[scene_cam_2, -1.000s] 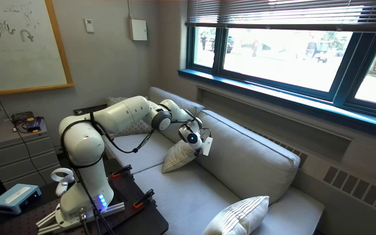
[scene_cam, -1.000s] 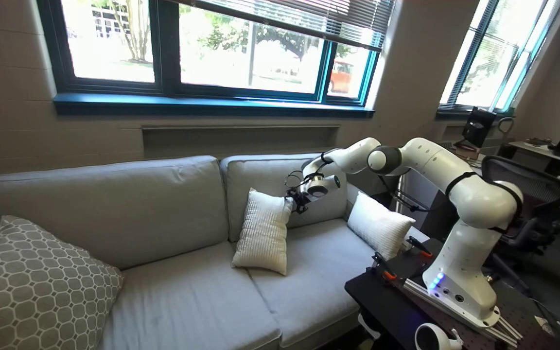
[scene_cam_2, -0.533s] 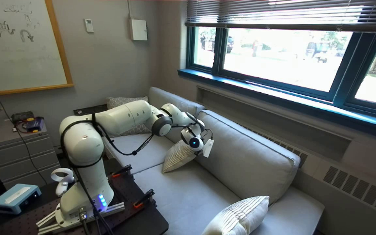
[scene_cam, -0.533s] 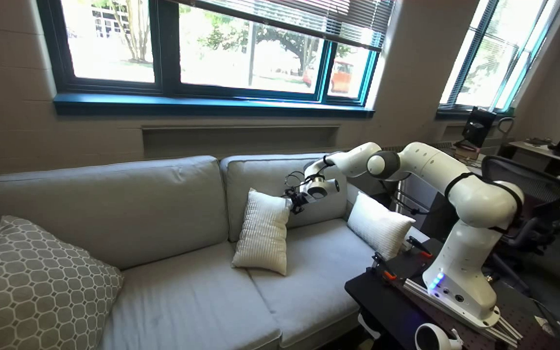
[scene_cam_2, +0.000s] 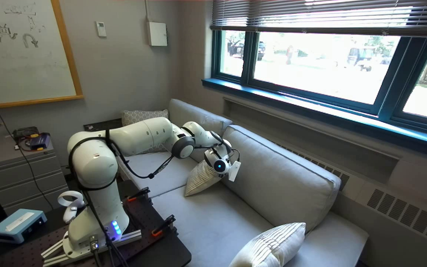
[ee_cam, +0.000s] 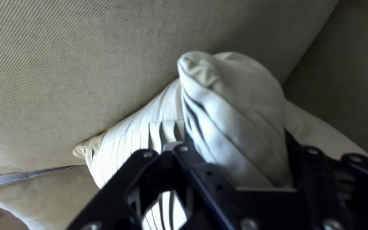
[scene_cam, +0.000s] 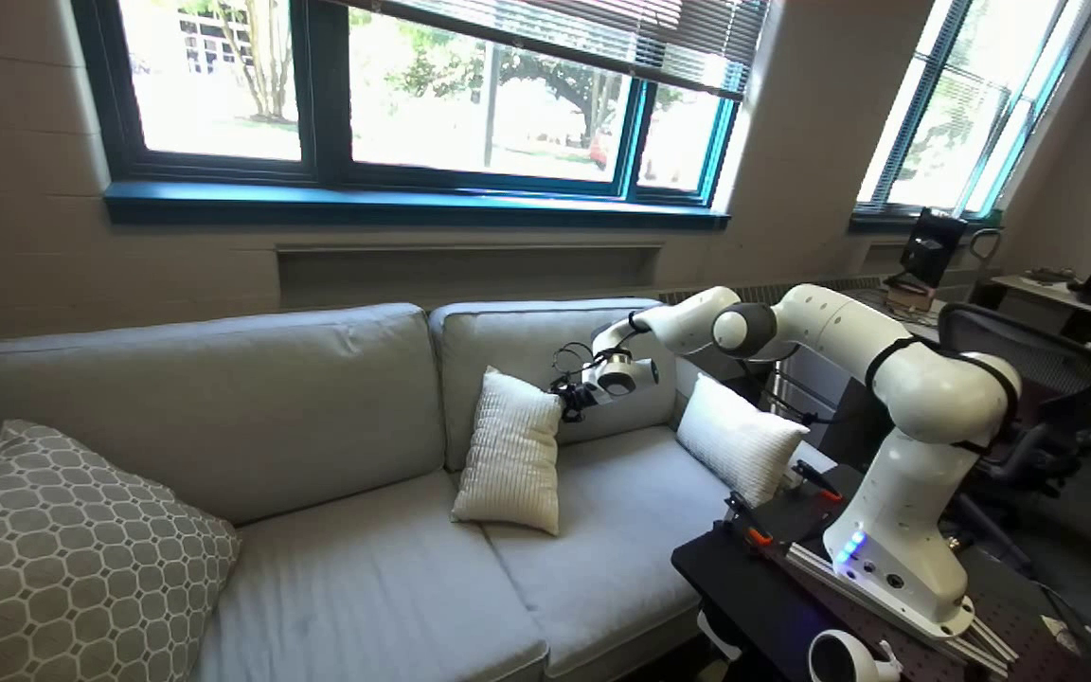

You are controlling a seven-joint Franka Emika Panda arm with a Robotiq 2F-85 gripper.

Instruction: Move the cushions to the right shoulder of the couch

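One cream-white cushion [scene_cam: 510,459] leans near the middle of the couch; it also shows in an exterior view [scene_cam_2: 201,180] and in the wrist view [ee_cam: 235,118]. My gripper [scene_cam: 568,398] is at its upper corner. In the wrist view the gripper [ee_cam: 237,137] has its fingers spread, with bunched cushion fabric between them reaching the palm; the fingertips are partly hidden in the fabric. The second cream-white cushion [scene_cam: 737,438] leans at the armrest [scene_cam: 688,382]; cushion [scene_cam_2: 272,247] and armrest [scene_cam_2: 343,237] show in an exterior view too.
A grey lattice-patterned pillow [scene_cam: 72,559] sits at the couch's far end. The tall back cushions [scene_cam_2: 276,178] rise close behind the gripper. The robot's black table [scene_cam: 725,578] with orange-tipped clamps [scene_cam_2: 163,225] stands against the couch front.
My gripper has moved slightly down and further onto the cushion's upper corner, and the arm has lowered a little. That corner is slightly pressed; both cushions stay in place.
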